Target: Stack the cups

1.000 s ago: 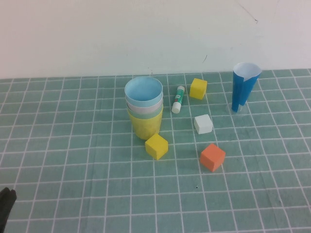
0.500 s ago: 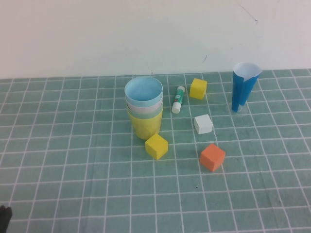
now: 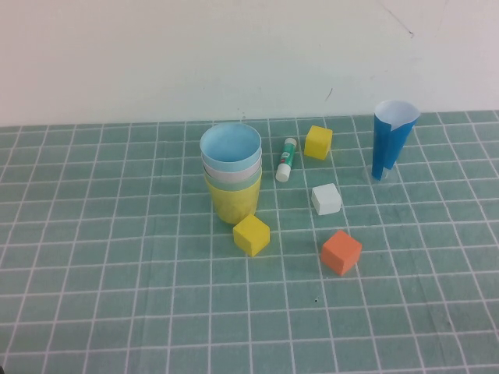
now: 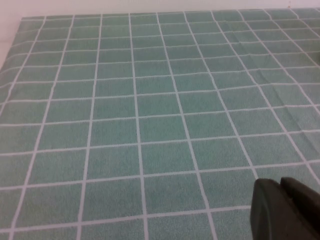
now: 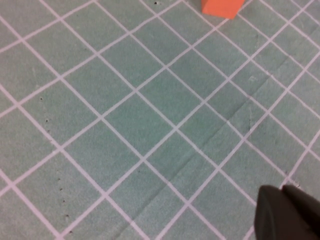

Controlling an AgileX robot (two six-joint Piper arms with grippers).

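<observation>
The cups stand nested in one upright stack at the middle of the table in the high view: yellow [image 3: 234, 204] at the bottom, then a pale green rim [image 3: 254, 185], a pale pink rim [image 3: 231, 177], and light blue [image 3: 230, 148] on top. Neither gripper shows in the high view. My left gripper [image 4: 280, 187] is shut and empty, low over bare green grid cloth. My right gripper [image 5: 281, 192] is shut and empty, over the cloth on the near side of the orange cube [image 5: 221, 7]. No cup shows in either wrist view.
A yellow cube [image 3: 251, 234] sits just in front of the stack. An orange cube [image 3: 341, 252], a white cube [image 3: 326, 199], a second yellow cube [image 3: 318, 142] and a glue stick [image 3: 286, 159] lie to its right. A dark-blue paper cone [image 3: 390, 140] stands far right.
The dark tip of my left gripper at the bottom left corner of the high view has drawn back out of that view. The cups and cubes have not moved.
</observation>
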